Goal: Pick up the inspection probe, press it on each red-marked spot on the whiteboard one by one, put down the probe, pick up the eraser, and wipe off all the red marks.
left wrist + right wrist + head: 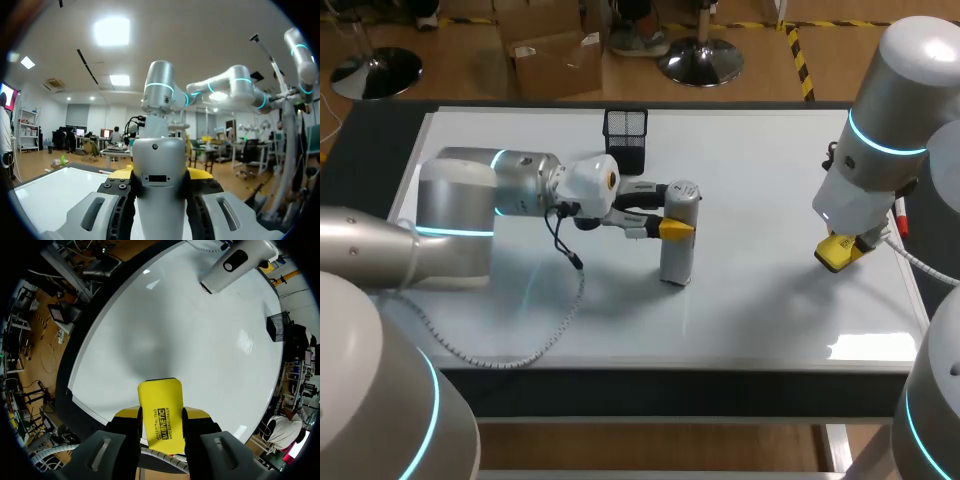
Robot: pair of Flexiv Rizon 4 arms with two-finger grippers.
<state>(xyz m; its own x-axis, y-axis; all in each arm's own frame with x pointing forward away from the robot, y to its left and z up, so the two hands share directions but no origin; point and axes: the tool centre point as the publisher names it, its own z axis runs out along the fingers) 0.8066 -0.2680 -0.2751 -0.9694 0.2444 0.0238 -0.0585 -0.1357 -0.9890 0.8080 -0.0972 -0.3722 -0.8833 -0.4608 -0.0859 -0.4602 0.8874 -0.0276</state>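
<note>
The silver cylindrical inspection probe (680, 232) stands upright on the whiteboard (770, 160), near its middle. My left gripper (672, 226) is shut on it from the side. In the left wrist view the probe (160, 180) fills the gap between the yellow-tipped fingers (201, 174). My right gripper (842, 250) is low over the board's right end, shut on the yellow eraser (836, 252). In the right wrist view the eraser (159, 416) sticks out between the fingers, and the probe (234, 262) stands far ahead of it. I see no red marks on the whiteboard (175, 330) but a bit of one at the probe's foot.
A black mesh pen holder (625, 140) stands at the board's far edge, behind the probe. A red-capped marker (901, 216) lies by the right edge, beside my right arm. A coiled cable (510, 345) from my left arm drapes over the front left of the board.
</note>
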